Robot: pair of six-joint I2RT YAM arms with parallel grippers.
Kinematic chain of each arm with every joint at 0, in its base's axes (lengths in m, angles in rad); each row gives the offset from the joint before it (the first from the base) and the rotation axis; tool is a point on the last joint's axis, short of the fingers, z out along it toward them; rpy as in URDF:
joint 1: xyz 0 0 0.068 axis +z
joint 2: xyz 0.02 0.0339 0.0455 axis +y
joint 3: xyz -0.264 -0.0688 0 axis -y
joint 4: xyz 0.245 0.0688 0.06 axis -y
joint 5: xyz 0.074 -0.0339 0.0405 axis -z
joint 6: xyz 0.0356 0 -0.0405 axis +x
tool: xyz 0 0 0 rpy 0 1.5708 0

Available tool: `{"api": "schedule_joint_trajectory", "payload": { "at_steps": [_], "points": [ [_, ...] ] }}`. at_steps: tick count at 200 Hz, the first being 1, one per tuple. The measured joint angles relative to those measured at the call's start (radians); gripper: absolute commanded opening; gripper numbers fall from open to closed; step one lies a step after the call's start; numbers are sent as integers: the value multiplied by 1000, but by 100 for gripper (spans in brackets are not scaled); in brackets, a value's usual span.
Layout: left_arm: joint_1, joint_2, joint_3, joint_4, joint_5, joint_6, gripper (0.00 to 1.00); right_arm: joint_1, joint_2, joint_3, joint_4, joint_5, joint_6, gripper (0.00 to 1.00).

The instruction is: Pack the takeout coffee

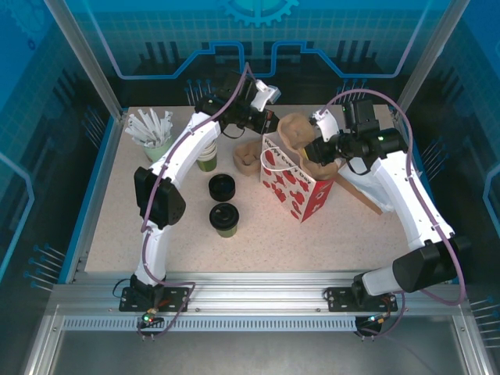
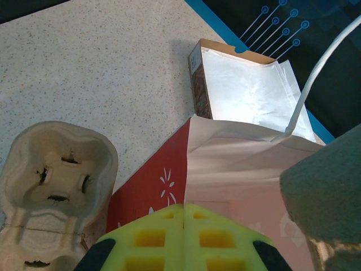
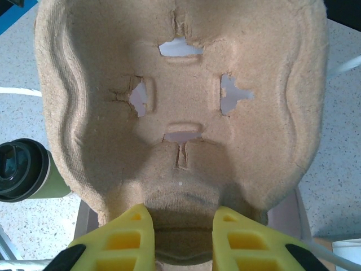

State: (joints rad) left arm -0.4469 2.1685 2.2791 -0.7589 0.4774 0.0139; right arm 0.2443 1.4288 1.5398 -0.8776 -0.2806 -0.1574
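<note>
The takeout coffee [image 1: 224,219], an olive-green cup with a black lid, stands upright on the table left of the red-and-white paper bag [image 1: 293,187]. It also appears at the left edge in the right wrist view, coffee [image 3: 25,171]. My left gripper [image 1: 264,125] is shut on the bag's back rim; in the left wrist view the pads of the left gripper [image 2: 184,213] pinch the bag [image 2: 158,186] at its edge. My right gripper [image 1: 308,148] holds a brown pulp cup carrier [image 1: 295,129] above the bag's mouth. In its own view the right gripper [image 3: 183,226] clasps the carrier [image 3: 180,84].
A pile of black lids [image 1: 222,186] sits behind the coffee, with a stack of lidless cups [image 1: 205,158] further back. A second pulp carrier [image 1: 248,156] lies left of the bag. A cup of white sticks [image 1: 152,131] stands back left. An open brown box with flat white paper lies right.
</note>
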Motion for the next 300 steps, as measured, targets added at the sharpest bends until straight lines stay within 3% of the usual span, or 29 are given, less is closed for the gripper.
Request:
{"api": "schedule_joint_trajectory", "payload": {
  "at_steps": [106, 300],
  "points": [
    [7, -18, -40, 25, 9, -12, 6, 35, 40, 49, -58, 76, -1, 19],
    [27, -23, -59, 30, 10, -12, 31, 95, 116, 114, -163, 190, -9, 18]
  ]
}}
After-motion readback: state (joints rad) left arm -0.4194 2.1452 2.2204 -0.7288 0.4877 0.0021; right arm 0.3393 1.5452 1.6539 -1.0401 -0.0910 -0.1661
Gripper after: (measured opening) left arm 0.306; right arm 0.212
